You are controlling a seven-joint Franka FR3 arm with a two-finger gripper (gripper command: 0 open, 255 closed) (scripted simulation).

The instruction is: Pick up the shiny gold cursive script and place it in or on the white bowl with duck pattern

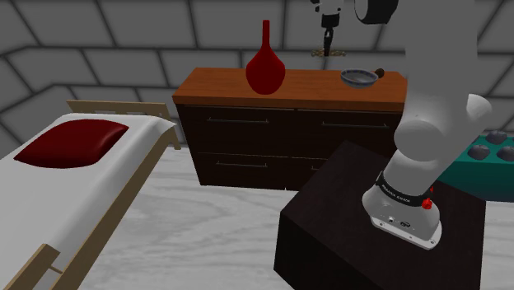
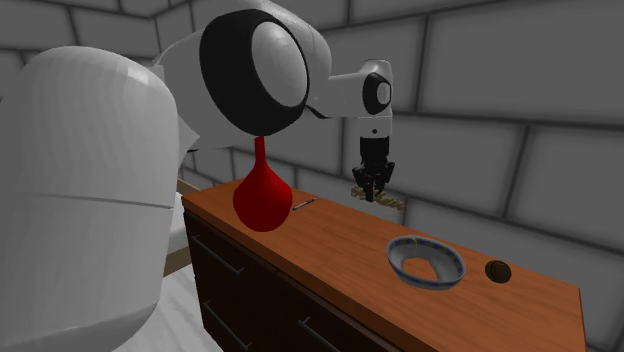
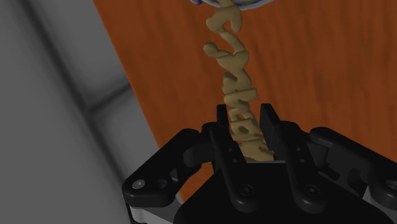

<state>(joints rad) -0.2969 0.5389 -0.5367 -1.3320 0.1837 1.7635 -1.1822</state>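
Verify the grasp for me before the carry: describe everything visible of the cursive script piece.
The cursive script is a long strip of joined looping letters, dull tan-gold and rather matte. The tool clasps it near one end between both fingers; the rest runs out ahead toward the bowl. It hangs lifted above the orange-brown dresser top, touching nothing else.

One red vase (image 1: 265, 70), one patterned bowl (image 2: 425, 248) and one small dark round thing (image 2: 497, 270) share the one wooden surface (image 1: 305, 85), alongside one bed (image 1: 49, 198), one red pillow (image 1: 74, 142), one white arm (image 1: 428, 140) and one black end effector (image 3: 244, 114) holding one gold cursive script.
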